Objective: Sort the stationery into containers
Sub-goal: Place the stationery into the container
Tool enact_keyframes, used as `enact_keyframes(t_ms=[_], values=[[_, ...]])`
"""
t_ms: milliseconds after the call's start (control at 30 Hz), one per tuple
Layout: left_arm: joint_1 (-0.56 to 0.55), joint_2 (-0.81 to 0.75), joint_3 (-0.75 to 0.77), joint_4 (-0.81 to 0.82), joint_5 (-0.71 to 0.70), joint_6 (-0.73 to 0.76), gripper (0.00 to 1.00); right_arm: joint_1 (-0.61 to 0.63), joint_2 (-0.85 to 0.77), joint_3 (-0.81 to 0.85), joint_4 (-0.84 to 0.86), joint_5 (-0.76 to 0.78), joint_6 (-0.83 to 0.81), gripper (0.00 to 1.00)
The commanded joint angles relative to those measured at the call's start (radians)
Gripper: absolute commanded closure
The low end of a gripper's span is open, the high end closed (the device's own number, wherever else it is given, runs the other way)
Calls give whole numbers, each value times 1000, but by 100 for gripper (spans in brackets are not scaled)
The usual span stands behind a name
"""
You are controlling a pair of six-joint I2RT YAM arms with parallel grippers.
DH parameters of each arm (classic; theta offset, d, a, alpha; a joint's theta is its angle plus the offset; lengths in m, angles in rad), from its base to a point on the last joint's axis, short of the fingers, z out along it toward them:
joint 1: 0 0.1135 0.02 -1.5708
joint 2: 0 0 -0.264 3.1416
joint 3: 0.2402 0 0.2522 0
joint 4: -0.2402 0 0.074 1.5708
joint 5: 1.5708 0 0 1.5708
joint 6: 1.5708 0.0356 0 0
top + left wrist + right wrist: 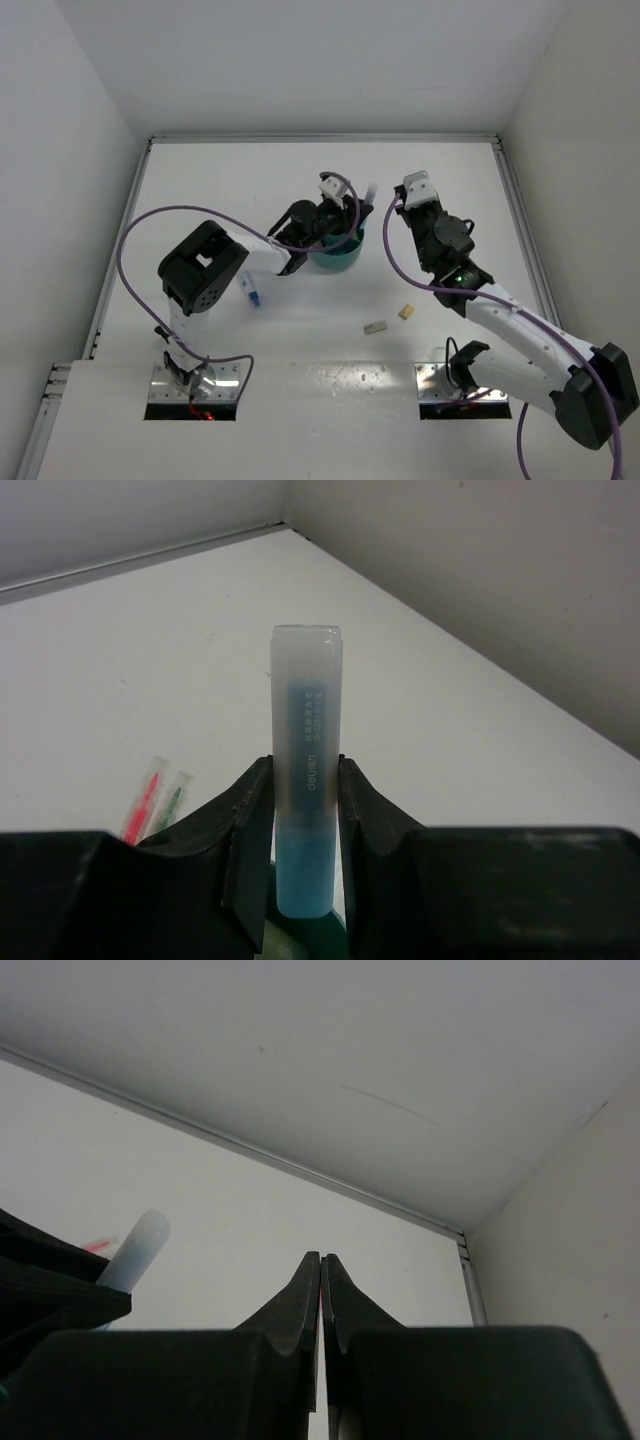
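Observation:
My left gripper is shut on a blue marker with a frosted cap and holds it upright over the round teal organiser. The marker's cap sticks out in the top view and shows in the right wrist view. A pink pen and a green pen stand together left of the left gripper's jaws. My right gripper is shut just right of the organiser, with nothing seen between its fingers. Another blue marker lies on the table left of the organiser.
A tan block and a grey block lie on the table in front of the organiser, near the right arm. The back wall stands beyond the two grippers, and the right wall off to the right.

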Motion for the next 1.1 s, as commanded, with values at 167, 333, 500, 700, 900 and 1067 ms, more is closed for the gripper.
enact_keyframes(t_ms=[167,333,500,700,900,1067], values=[[2,7,-37,88,5,33,100,-5,-1,-7,36,-7,16,100],[2,17,-17,52,-13,42,100,-5,-1,-7,36,-17,26,100],[2,26,-6,11,-41,42,94,-5,-1,-7,36,-17,26,100],[12,26,-6,-10,-59,33,58,-5,-1,-7,36,-17,26,100],[12,15,44,-64,-68,42,47,-5,-1,-7,36,-17,26,100],[21,-46,66,-73,-78,42,83,-5,-1,-7,36,-17,26,100]])
